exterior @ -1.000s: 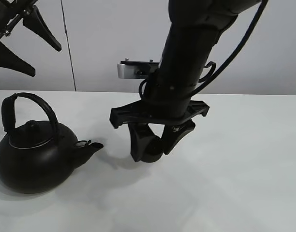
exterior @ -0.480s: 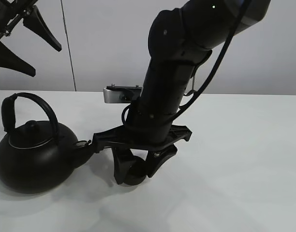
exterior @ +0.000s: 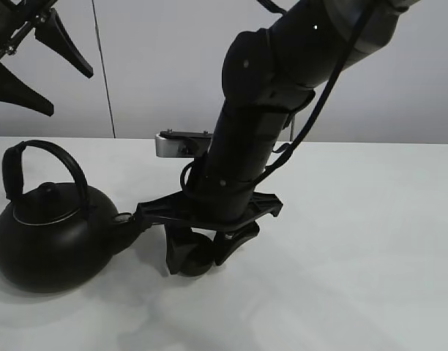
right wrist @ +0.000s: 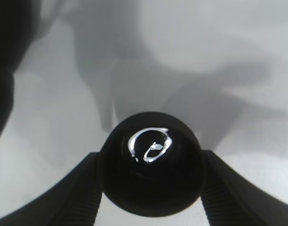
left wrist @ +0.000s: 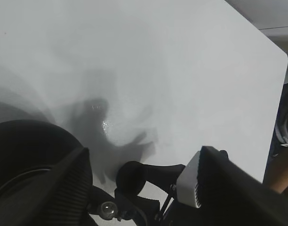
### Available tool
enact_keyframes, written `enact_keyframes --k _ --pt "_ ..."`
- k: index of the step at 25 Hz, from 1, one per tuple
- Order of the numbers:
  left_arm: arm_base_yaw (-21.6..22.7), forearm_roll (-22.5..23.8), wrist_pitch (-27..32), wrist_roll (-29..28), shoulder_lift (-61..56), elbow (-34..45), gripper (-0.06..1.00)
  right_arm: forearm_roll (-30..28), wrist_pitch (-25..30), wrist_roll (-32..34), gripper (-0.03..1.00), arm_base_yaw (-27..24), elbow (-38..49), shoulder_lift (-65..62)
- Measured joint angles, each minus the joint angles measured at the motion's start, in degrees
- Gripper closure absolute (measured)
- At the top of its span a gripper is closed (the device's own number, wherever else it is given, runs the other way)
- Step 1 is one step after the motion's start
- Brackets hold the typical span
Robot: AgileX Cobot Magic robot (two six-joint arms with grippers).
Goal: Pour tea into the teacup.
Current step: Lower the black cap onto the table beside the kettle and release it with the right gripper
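The white table (exterior: pixel 370 256) fills the lower part of the high view, and everything I work with is on its left half. My right arm (exterior: pixel 260 124) is the biggest thing above it, leaning down from the upper right and across the middle towards the left. Next in size is the round black kettle (exterior: pixel 48 241), which sits upright on the table at the left, with its arched handle up and its spout (exterior: pixel 132 219) pointing right. The broad crossbar of my right gripper (exterior: pixel 198 259) overlaps the tip of that spout in the high view, and I cannot tell whether the two touch. That gripper points down just right of the kettle, low over the table, with its fingers (right wrist: pixel 87 188) clamped on either side of the teacup. My left gripper (exterior: pixel 69 91) hangs high at the upper left, well above the kettle, with its fingers (left wrist: pixel 64 188) partly open and nothing between them. The teacup (right wrist: pixel 151 165) is the smallest thing here. It is a low black cup pinched between my right fingers, mouth up, just beside the spout. A bright ring-shaped glint shows inside it, but I cannot tell whether there is liquid in it, or whether its base rests on the table.
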Motion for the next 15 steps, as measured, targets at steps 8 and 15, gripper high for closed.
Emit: enact_keyframes --k 8,15 --pt "0.0 0.0 0.0 0.0 0.0 0.0 0.47 0.4 -0.4 0.0 0.57 0.0 -0.2 0.4" --pt "0.0 0.0 0.0 0.0 0.0 0.0 0.47 0.6 0.1 0.0 0.54 0.0 -0.2 0.5"
